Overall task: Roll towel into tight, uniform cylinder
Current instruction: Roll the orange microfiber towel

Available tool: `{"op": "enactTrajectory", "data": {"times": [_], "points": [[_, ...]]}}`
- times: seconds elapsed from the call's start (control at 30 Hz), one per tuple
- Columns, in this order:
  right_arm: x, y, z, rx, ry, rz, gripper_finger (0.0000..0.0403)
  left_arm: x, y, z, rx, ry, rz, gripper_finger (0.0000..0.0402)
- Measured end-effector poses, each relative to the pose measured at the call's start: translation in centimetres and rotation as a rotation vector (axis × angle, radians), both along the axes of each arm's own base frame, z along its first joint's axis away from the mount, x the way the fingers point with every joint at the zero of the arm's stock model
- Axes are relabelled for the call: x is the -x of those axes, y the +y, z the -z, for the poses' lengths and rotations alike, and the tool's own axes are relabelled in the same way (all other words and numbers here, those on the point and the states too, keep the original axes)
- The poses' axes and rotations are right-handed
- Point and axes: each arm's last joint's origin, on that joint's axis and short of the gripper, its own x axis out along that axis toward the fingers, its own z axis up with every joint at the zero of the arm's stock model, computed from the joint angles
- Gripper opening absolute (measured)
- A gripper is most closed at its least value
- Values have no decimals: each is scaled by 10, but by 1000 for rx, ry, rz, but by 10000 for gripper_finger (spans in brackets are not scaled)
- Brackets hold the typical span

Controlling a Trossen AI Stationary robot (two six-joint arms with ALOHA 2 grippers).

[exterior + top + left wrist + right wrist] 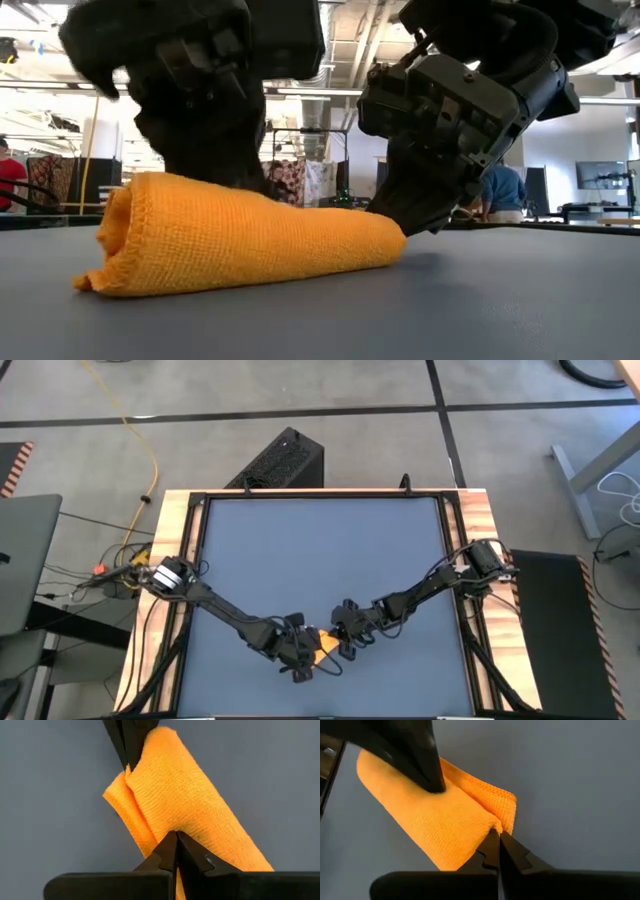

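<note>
At the near edge of the grey table mat (320, 550), your two arms meet over the towel (240, 235), a bright orange cloth lying as a stubby roll between them. Your left gripper (176, 845) has its fingers closed together, tips pressed onto the roll's upper side near one end; it holds nothing between them. Your right gripper (498, 840) is likewise closed, its fingertips touching the towel where the loose outer edge of the cloth shows at the other end. From table height, you see the roll resting flat on the mat, thicker at its left end and tapering toward the right, with both dark grippers bearing down on it from above. People stand in the room behind.
</note>
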Motion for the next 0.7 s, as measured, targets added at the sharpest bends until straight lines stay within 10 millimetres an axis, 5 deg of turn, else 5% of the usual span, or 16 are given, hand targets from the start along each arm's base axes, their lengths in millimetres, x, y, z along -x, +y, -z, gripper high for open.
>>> {"op": "enactTrajectory", "data": {"times": [0.23, 0.53, 0.7], "points": [[1, -1, -9, 20, -16, -28, 77, 3, -7, 4, 20, 4, -26, 0], [19, -10, -57, 226, -50, -102, 146, 9, -18, 3, 48, 10, -12, 0], [25, 20, -67, 402, -214, -407, 153, 12, -23, 3, 54, 10, -6, 0]]}}
